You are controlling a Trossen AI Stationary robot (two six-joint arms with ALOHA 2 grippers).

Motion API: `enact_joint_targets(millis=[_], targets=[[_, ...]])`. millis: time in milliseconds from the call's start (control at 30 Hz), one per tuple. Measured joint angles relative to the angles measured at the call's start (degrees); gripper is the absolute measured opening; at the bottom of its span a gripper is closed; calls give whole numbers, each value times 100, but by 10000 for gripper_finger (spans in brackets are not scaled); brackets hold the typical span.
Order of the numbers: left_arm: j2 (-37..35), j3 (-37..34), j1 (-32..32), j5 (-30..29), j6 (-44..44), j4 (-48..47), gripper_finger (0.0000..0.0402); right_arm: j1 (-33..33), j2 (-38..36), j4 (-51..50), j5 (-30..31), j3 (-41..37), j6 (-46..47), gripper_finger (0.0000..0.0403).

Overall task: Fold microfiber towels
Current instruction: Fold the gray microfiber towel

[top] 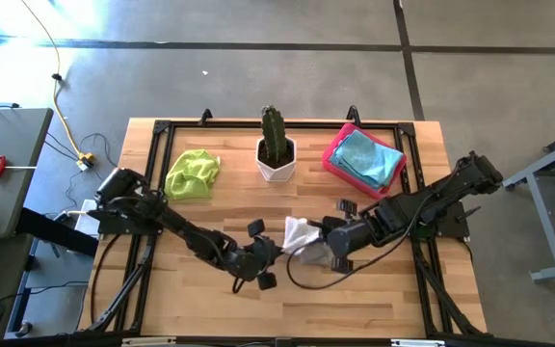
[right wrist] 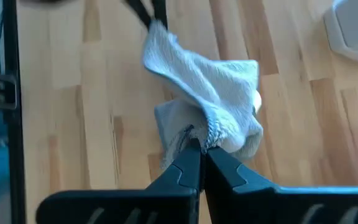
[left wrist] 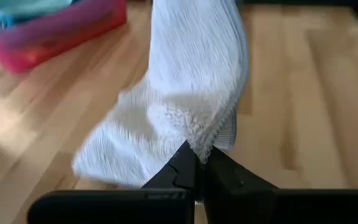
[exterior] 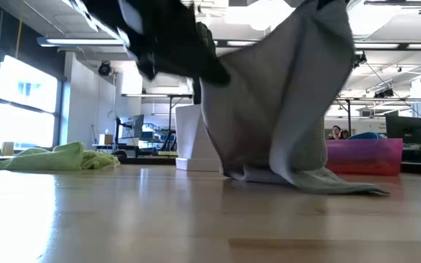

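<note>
The left tool is pinched tight on an edge of the grey towel, and the right tool is clamped on another edge of the same towel — the two meet at lower centre of the high view, with the cloth raised between them and its bottom trailing on the tabletop. Behind it, at upper centre, a cactus in a white pot stands between a crumpled lime green towel at upper left and a pink tray at upper right — a light blue towel lies in it.
</note>
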Motion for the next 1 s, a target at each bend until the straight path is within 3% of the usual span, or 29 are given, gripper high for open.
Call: enact_joint_targets(millis=[333, 533, 667, 1000], targets=[[-1373, 2, -401, 165, 1173, -357, 1, 556, 2, -18, 149, -2, -1981, 0], [-2198, 2, -509, 15, 1506, -1208, 0, 799, 2, -186, 1502, -4, -3508, 0], [-2604, 4, -450, -423, 1995, -1731, 0, 767, 2, -390, 2584, -4, -4238, 0], [-3192, 0, 18, -1789, 3930, -2008, 0, -101, 7, -349, 4595, -2, -6190, 0]])
